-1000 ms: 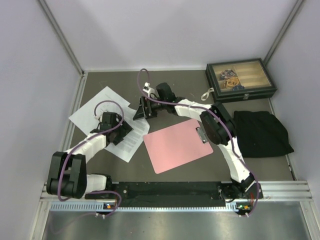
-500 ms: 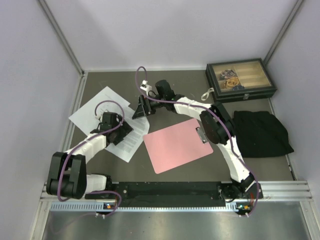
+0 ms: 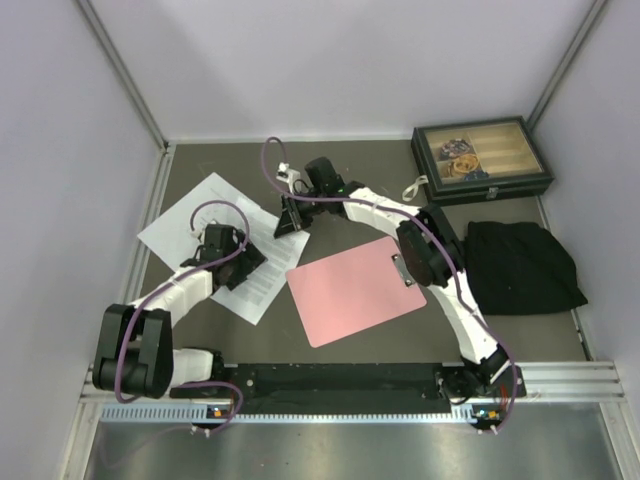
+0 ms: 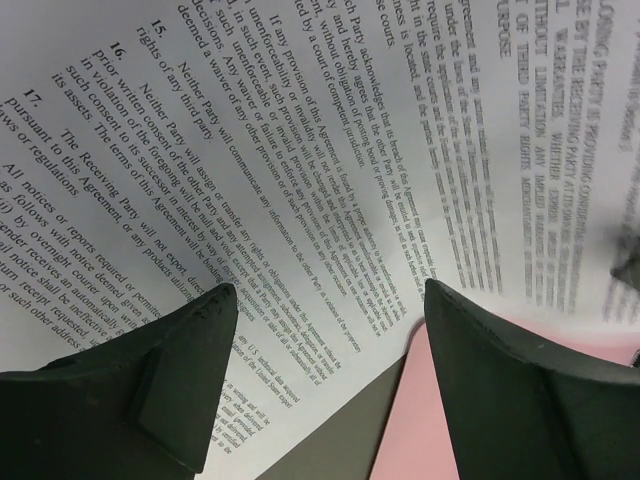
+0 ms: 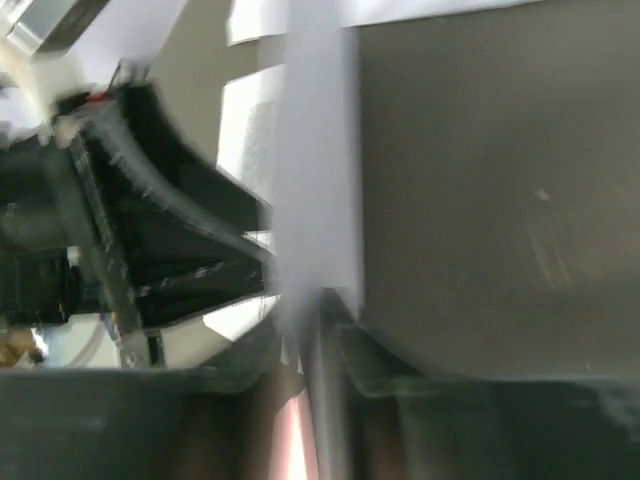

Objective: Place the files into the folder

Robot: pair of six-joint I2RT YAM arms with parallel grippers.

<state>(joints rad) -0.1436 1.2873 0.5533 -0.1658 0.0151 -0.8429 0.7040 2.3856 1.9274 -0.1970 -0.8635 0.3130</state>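
Observation:
Two white files lie at the left: a sparsely printed sheet and, overlapping it, a densely printed sheet. The pink folder lies flat mid-table, its metal clip at the right short edge. My left gripper hovers open just above the dense sheet's corner beside the folder. At that sheet's far right edge my right gripper is shut on the paper, which rises edge-on and blurred between the jaws. The sheet curls upward there.
A dark box with a glass lid stands at the back right. A black cloth lies right of the folder. Grey walls close in on three sides, and a black rail runs along the near edge.
My right gripper has closed on the dense sheet's edge and shifted slightly back and left. The left arm has not moved.

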